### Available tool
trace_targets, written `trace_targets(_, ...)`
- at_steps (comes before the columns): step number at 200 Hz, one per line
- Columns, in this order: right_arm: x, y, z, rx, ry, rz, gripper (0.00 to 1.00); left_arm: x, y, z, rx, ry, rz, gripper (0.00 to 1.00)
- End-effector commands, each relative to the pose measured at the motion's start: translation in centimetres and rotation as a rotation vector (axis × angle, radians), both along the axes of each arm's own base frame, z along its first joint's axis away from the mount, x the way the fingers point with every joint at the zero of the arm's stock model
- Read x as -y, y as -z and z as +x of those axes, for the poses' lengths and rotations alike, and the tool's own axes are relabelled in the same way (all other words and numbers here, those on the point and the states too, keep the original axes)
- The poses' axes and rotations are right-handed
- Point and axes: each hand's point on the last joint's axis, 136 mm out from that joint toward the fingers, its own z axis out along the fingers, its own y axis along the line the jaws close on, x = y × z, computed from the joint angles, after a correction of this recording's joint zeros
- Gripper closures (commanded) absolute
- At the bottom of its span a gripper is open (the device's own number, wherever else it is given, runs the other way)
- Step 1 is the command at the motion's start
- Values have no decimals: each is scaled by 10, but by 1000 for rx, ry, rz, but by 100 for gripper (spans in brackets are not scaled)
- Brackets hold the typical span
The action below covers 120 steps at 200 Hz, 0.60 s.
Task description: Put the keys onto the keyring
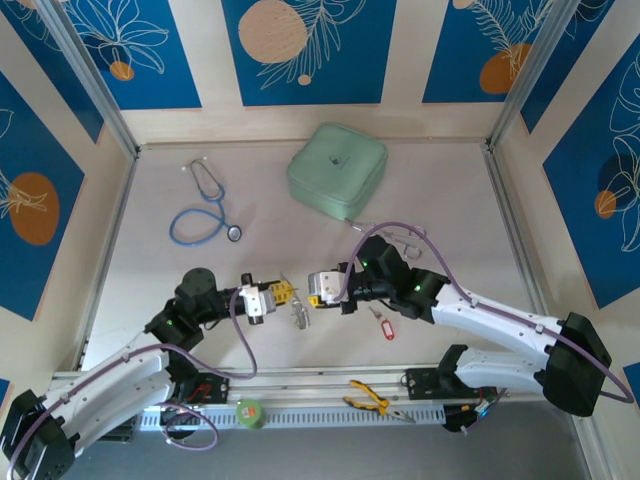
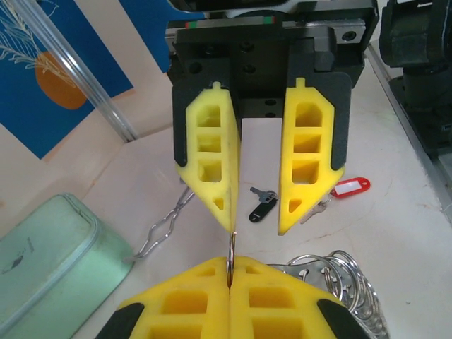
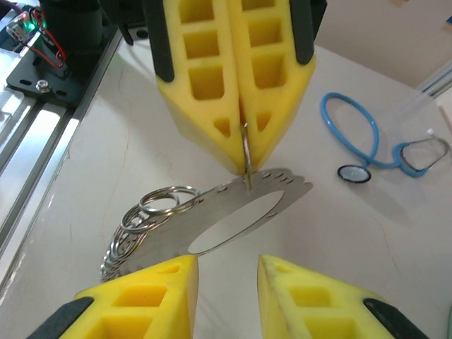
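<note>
Pinched between the fully closed fingers of the left gripper (image 3: 244, 168), upper centre of the right wrist view: the keyring (image 3: 275, 182), caught by its thin wire and nothing else. Makes sense as a hold — leaves the small rings (image 3: 159, 201) free to bunch and sag toward the lower left, and presents the loop edge-on to the opposite arm instead of burying it in foam. Hard to tell: hanging pieces touching the table, or just clear of it.

Facing it, tip to tip near the middle of the top view: the right gripper (image 2: 258, 224), jaws apart and holding nothing. Reads as a division of labour: steadying the loop on one side, gripping it on the other.

Not on the ring yet: the keys (image 2: 263, 205), dark-headed, lying flat on the table in the centre of the left wrist view, framed by the gap between the open fingers but beyond them, untouched. Just to their right, toward the frame's right edge, the red-tagged key (image 2: 351, 187), also flat and loose.

Judged from this layout, an early step — loop secured, nothing threaded. Calls next for a grip on the keyring with the free fingers; thin flat metal, likely to slip, and the wire's opening hard to find.

Well apart at upper left of the top view, the stethoscope (image 1: 205, 205); at top centre, the green case (image 1: 338, 170); along the bottom edge, the pliers (image 1: 375, 400), none of them involved
</note>
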Motion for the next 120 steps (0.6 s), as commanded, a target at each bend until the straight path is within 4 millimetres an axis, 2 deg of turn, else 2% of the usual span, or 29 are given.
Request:
trace_targets(1, -10, -15, 2, 54, -15, 76, 73, 3, -11, -10, 110, 59, -12, 100)
trace_targets(50, -17, -14, -2, 54, -44, 78, 74, 5, -11, -10, 105, 68, -15, 100)
trace_targets(120, -24, -16, -4, 51, -66, 91, 84, 6, -12, -10, 71, 69, -38, 100)
